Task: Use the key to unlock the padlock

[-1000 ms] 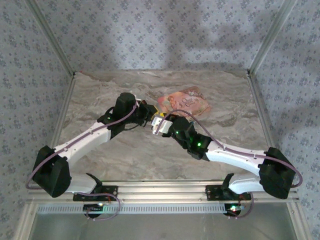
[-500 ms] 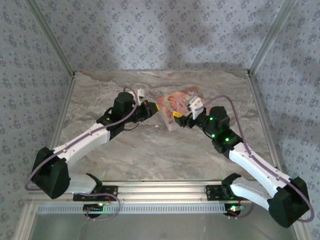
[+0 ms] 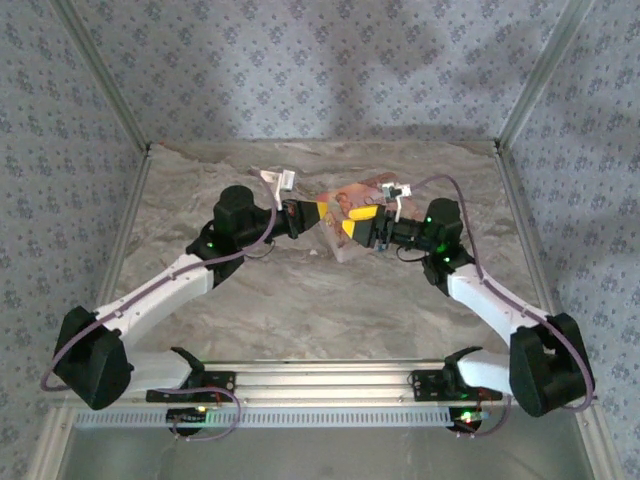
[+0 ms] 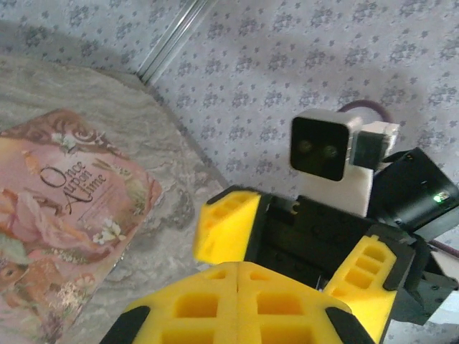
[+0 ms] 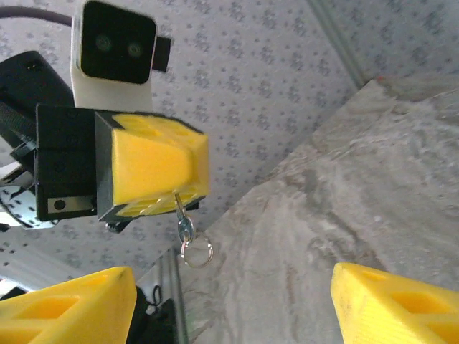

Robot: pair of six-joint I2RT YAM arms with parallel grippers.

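The left gripper (image 5: 153, 168) is pressing its yellow fingers together, and a small silvery key (image 5: 183, 218) is hanging out of the seam at their lower edge – clamped there, pointing downward. A thin metal ring (image 5: 196, 251) is dangling from the key's lower end, and both are hanging in the air above the marbled surface (image 5: 373, 179) without touching it.

The right gripper (image 4: 290, 254) is facing the left one head-on, with its two yellow fingers standing wide apart and nothing sitting between them. From above, the two arms are meeting over the far middle of the surface, with their tips near each other but not in contact.

A flat pink box (image 4: 64, 208) printed with flowers and script lettering is lying on the surface – just beside and behind the grippers as seen from above. The patterned wall (image 5: 272, 64) is rising behind it.

The key is hanging level with the gap between the right gripper's open fingers, a little toward the left-hand finger in the right wrist view.
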